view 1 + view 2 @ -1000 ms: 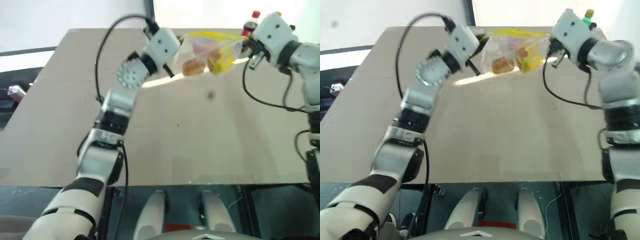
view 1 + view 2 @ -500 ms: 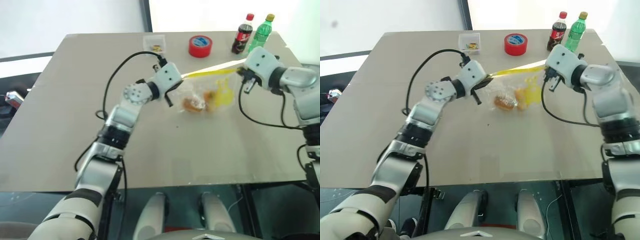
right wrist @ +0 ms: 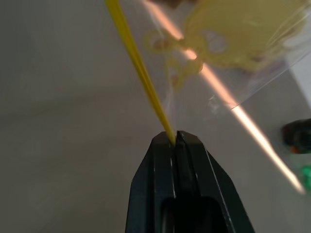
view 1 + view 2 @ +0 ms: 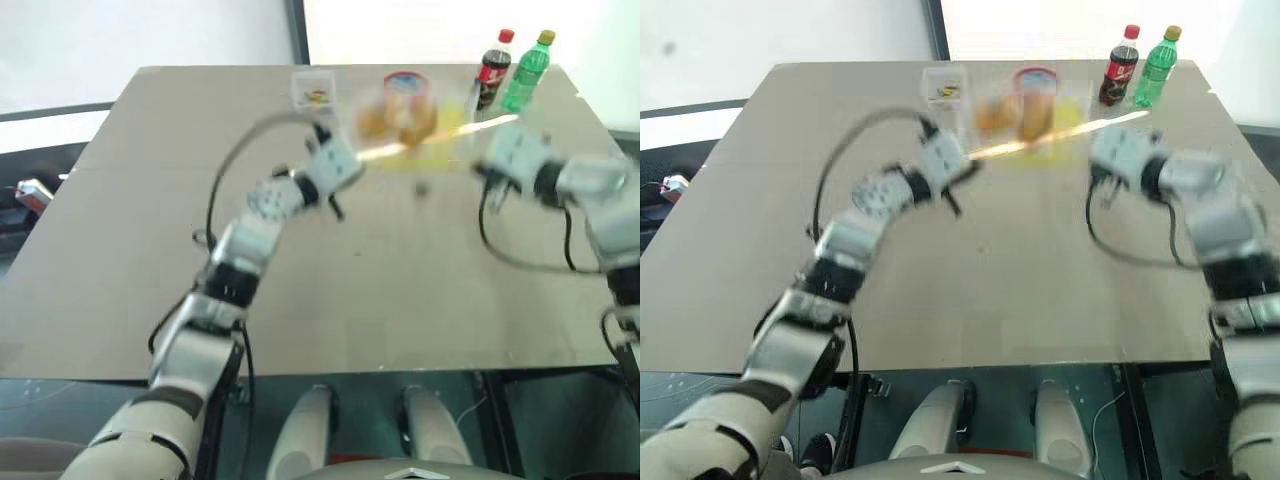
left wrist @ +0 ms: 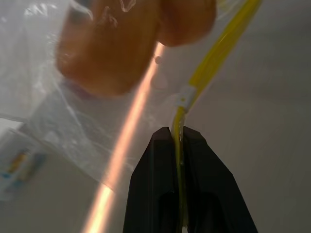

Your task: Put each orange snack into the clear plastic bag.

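The clear plastic bag (image 4: 415, 125) is held up between two arms, in the upper middle of the left eye view (it looks blurry there). Its yellow seal strip (image 5: 221, 51) is stretched like a line from one arm to the other.

The left end effector (image 5: 177, 133) is seen in the left wrist view, low in the middle. Its two black fingers are pressed together on the yellow seal strip, so the strip is pinched between them. The right end effector (image 3: 175, 137) is seen in the right wrist view, low in the middle, and its fingers are also squeezed tight on the other end of the yellow strip.

The two orange snacks (image 5: 109, 46) are inside the bag. In the left wrist view they are seen at the top, big and orange-brown, behind the clear plastic. In the left eye view they are seen as two orange blobs in the bag, just above the yellow strip.

On the tan table (image 4: 350, 290), near the far edge at the top of the left eye view, a small clear box (image 4: 312, 92) is seen to the left of the bag. A dark bottle (image 4: 493, 68) and a green bottle (image 4: 528, 72) are seen at the upper right, side by side.
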